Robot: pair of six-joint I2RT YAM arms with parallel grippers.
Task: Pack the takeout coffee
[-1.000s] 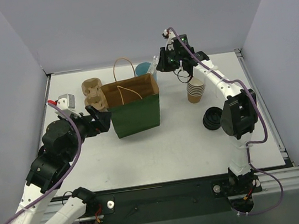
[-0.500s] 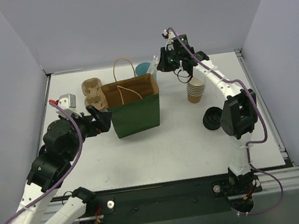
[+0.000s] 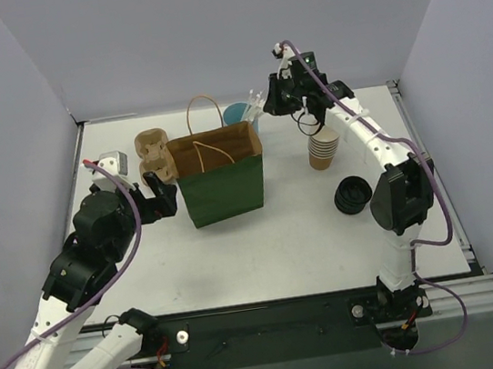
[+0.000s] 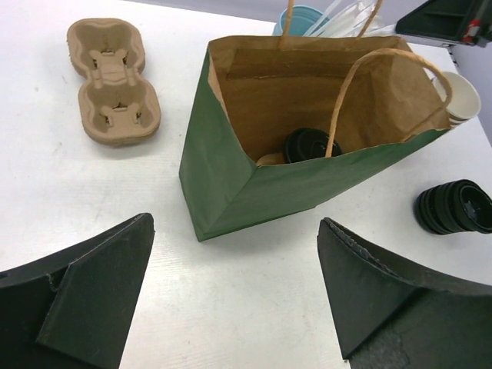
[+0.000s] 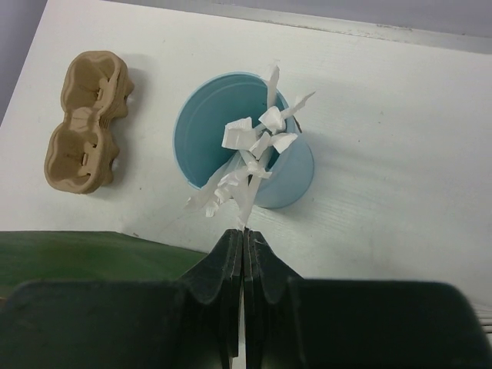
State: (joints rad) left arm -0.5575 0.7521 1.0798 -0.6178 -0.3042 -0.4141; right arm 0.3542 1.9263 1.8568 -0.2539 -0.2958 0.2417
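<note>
Coffee cup (image 4: 310, 144), black lid up, sits deep inside the green bag (image 4: 231, 177), which stands open in the middle of the table. Left claw (image 4: 234, 224) hangs wide open just to the left of the bag, touching nothing. Right claw (image 5: 244, 234) is clenched above the blue cup (image 5: 286, 175), pinching the end of one white stick (image 5: 246, 204).

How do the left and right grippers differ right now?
The left gripper stands wide open and empty; the right gripper is shut, apparently pinching one white stick. The left gripper faces the green bag from its left side; the right gripper hangs over the blue cup behind the bag. Shared: neither touches the takeout coffee, which sits inside the bag.
</note>
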